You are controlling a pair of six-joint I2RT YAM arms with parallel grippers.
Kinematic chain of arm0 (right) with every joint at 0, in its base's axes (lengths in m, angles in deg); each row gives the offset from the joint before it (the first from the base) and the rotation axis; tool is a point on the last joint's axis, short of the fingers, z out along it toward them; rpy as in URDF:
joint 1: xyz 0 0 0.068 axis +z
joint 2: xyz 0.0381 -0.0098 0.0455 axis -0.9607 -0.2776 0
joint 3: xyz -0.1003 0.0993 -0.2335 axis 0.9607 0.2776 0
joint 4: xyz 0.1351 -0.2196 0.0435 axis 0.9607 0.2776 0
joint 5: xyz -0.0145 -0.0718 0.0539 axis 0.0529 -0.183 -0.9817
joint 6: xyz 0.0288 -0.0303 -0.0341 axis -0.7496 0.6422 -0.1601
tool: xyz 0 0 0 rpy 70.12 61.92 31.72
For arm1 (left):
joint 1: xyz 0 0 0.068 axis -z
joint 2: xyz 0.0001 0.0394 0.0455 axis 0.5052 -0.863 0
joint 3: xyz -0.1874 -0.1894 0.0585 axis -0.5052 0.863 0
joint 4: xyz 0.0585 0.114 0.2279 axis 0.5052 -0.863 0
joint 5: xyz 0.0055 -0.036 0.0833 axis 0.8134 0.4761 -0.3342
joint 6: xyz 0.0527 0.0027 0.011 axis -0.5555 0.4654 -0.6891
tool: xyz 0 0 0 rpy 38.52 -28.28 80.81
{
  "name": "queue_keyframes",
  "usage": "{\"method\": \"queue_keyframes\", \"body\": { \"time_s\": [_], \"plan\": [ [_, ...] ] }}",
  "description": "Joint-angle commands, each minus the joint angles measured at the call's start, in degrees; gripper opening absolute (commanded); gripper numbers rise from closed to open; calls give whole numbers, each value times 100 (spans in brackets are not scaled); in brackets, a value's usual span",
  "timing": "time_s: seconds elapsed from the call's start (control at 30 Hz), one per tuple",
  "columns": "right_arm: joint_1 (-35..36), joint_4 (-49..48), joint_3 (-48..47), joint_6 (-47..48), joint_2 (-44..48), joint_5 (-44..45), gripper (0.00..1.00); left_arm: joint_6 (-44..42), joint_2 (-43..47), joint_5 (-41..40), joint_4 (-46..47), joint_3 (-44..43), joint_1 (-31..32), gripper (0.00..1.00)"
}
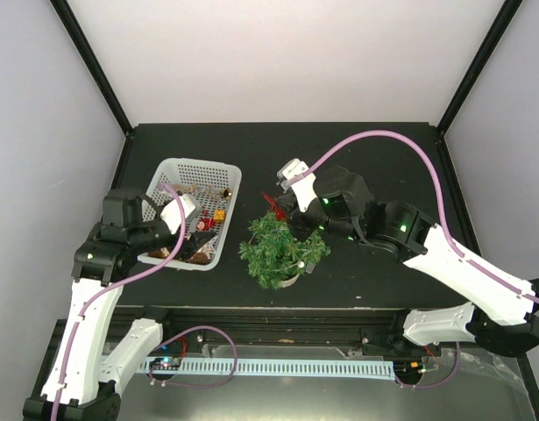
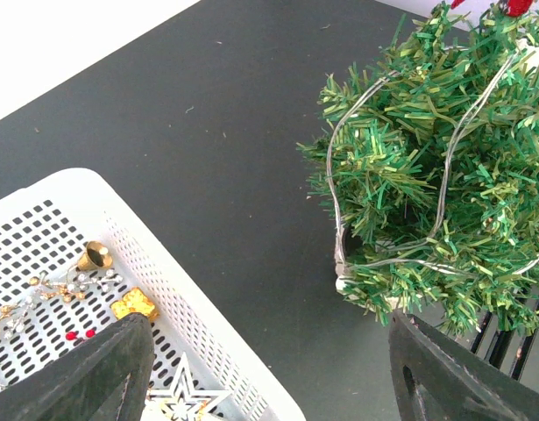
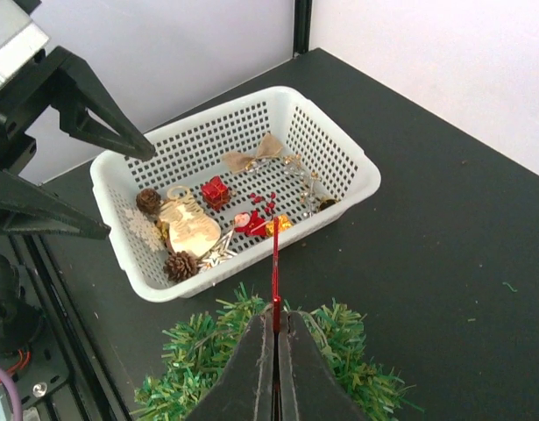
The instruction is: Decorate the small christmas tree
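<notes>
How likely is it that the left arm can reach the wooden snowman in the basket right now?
Probably yes. The left gripper hangs open at the basket edge, the wooden snowman lies uncovered, and the right gripper, holding a red ornament, is over the tree.

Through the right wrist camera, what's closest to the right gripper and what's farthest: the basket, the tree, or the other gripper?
From the right gripper, shut on a red ornament:
1. Tree, directly beneath its fingers.
2. Basket, beyond the tree, toward the upper left.
3. Left gripper, at the far left, open by the basket's left end.
</notes>
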Motion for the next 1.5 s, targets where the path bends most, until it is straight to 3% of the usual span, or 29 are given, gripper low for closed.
{"method": "queue_keyframes", "body": {
  "time_s": [0.0, 0.47, 0.57, 0.77, 1.17, 1.33, 1.47],
  "plan": [
    [-17, -56, 203, 21, 199, 49, 1, 27, -15, 86, 43, -149, -58, 74],
    [-17, -265, 557, 28, 430, -63, 2, 33, -42, 80, 34, -165, -61, 74],
    [-21, -267, 505, 28, 426, -56, 10, 39, -50, 80, 26, -190, -63, 74],
    [-17, -263, 348, 14, 428, -20, 40, 26, -34, 45, 12, -193, -62, 74],
    [-17, -538, 602, -261, 1158, 511, 61, -35, -212, -389, -76, -398, -143, 74],
    [-44, -545, 937, -530, 1654, 1320, 65, -328, -798, -459, -310, -691, -742, 74],
    [-527, -461, 1345, -895, 1792, 1210, 66, -566, -1480, -775, -131, -746, -1174, 72]
  ]
}}
